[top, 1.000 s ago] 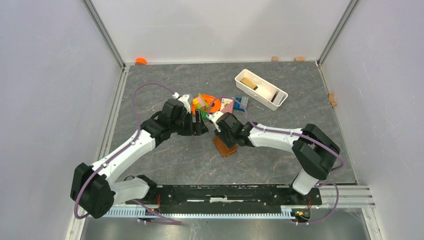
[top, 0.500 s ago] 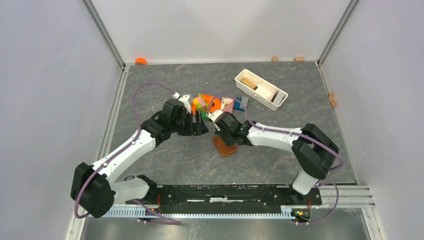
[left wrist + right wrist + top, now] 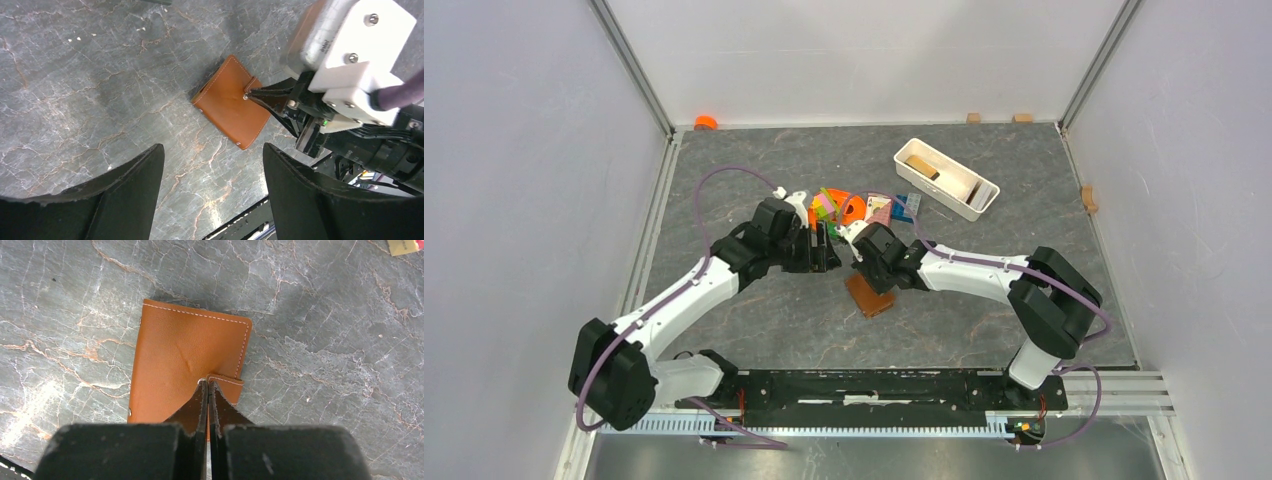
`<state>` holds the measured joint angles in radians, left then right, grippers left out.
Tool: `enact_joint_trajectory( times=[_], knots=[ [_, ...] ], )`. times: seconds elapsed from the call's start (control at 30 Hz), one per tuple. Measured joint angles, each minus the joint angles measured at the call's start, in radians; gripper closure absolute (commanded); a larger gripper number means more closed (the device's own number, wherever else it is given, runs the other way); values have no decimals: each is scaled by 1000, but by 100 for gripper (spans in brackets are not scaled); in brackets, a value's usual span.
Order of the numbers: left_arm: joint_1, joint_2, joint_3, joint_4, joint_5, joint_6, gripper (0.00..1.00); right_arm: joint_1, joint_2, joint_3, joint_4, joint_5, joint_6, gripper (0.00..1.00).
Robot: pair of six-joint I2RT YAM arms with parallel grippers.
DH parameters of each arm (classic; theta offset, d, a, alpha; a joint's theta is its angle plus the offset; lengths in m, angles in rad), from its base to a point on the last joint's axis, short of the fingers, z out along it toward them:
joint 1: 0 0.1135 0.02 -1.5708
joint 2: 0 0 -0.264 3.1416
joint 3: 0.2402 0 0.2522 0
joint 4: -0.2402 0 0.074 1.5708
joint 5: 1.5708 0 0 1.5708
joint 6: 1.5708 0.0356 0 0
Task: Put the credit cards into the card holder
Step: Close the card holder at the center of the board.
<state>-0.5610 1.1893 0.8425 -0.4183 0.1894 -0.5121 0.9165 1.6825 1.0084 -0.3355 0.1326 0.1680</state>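
Note:
The card holder (image 3: 871, 297) is a brown leather wallet lying folded shut on the grey table, also in the left wrist view (image 3: 227, 107) and the right wrist view (image 3: 180, 360). My right gripper (image 3: 207, 384) is shut, its tips resting at the snap button and the edge of the closure tab (image 3: 227, 382); I cannot tell whether the tab is pinched. From the left wrist view its tips (image 3: 248, 95) touch the snap. My left gripper (image 3: 212, 150) hangs open above bare table just left of the wallet. A tan flat corner (image 3: 403, 246), perhaps a credit card, shows at the frame edge.
A heap of coloured toys (image 3: 839, 208) with a pink-and-white block (image 3: 879, 209) lies just behind both grippers. A white tray (image 3: 984, 200) holding a wooden block (image 3: 921, 166) stands at the back right. Small wooden blocks (image 3: 1088, 198) sit along the walls.
The right gripper's jaws have closed at the wallet's snap tab. The wallet has slid slightly left. The left arm has barely moved.

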Motion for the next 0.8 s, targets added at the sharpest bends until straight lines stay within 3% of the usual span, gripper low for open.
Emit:
enact_joint_trajectory(
  times=[0.13, 0.23, 0.4, 0.8],
  knots=[
    [-14, 31, -1, 3, -10, -26, 23, 0, 0, -1, 1, 0, 3, 100],
    [-48, 38, -65, 95, -44, -116, 25, 0, -3, -9, 11, 0, 13, 100],
    [-99, 126, -185, 224, -108, -279, 35, 0, -12, -28, 36, -6, 27, 100],
    [-135, 303, -209, 450, -165, -423, 44, 0, -35, -75, 103, -48, 45, 100]
  ],
)
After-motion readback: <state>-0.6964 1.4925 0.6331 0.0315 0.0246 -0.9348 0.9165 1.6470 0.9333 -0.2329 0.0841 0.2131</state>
